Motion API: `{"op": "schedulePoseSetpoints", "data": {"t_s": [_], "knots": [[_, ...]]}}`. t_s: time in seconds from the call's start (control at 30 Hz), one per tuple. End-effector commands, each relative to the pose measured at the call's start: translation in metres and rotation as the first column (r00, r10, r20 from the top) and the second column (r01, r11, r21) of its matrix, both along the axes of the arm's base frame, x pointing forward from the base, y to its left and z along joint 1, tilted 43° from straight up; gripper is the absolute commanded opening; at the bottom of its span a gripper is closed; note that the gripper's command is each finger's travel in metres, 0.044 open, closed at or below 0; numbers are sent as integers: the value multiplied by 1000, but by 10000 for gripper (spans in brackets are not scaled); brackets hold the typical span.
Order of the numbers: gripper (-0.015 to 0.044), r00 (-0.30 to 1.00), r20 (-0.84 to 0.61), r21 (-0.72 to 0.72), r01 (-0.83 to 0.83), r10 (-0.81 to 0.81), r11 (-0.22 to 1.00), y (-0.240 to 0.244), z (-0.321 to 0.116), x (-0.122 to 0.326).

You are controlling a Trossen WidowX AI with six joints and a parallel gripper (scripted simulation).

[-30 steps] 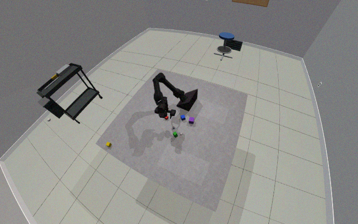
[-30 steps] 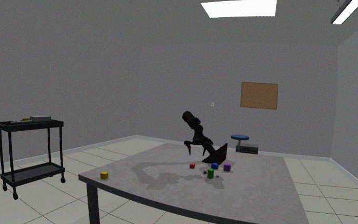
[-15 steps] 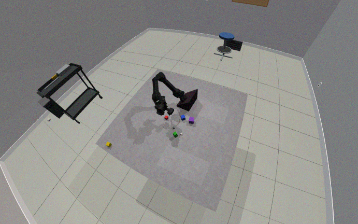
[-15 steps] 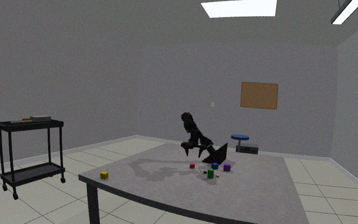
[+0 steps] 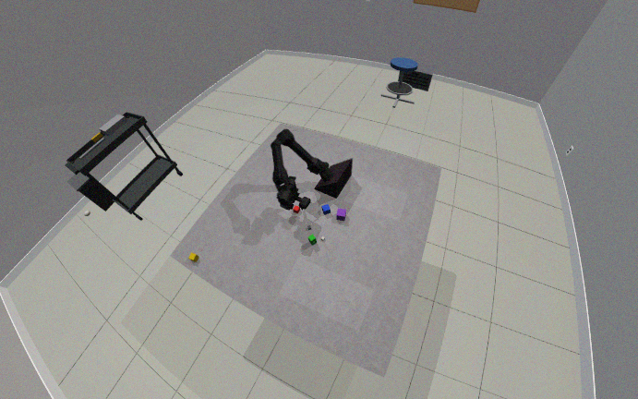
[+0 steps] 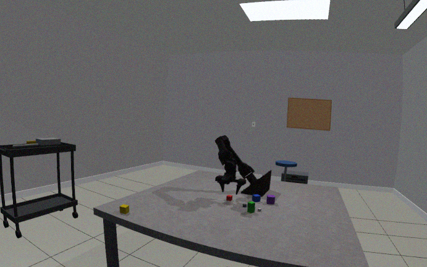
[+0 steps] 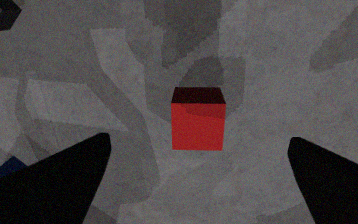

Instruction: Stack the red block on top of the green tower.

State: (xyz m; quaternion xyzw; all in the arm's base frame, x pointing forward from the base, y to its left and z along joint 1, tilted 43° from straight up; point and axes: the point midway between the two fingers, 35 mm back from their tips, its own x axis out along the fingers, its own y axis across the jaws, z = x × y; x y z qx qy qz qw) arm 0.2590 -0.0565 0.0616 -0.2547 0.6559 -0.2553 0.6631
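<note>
The red block (image 5: 296, 209) (image 6: 229, 198) (image 7: 198, 126) sits flat on the grey table top. My gripper (image 6: 230, 192) (image 7: 199, 143) is open and empty, pointing down above the red block. In the wrist view the block lies between the two fingertips in the picture, a little left of their middle, with the fingers standing wide of it. The green tower (image 5: 312, 239) (image 6: 251, 207) stands upright, nearer to the exterior view and right of the red block there. Nothing is on top of it. The tower does not show in the wrist view.
A blue block (image 5: 326, 209) (image 6: 256, 198) and a purple block (image 5: 341, 214) (image 6: 270, 199) lie right of the red block. A small dark cube (image 5: 309, 227) (image 6: 245, 205) and a small white piece (image 5: 322, 238) (image 6: 259, 209) flank the tower. A yellow block (image 5: 193, 257) (image 6: 124, 209) is near the table's corner.
</note>
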Motion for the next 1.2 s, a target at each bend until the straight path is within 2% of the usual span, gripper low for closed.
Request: {"op": "schedulePoseSetpoints", "data": {"t_s": [0.0, 0.67, 1.17], "knots": [[440, 1000, -8, -4, -4, 4, 1000, -3, -4, 0], [440, 1000, -8, -6, -4, 4, 1000, -25, -27, 0], [440, 1000, -8, -6, -4, 4, 1000, -26, -28, 0]]}}
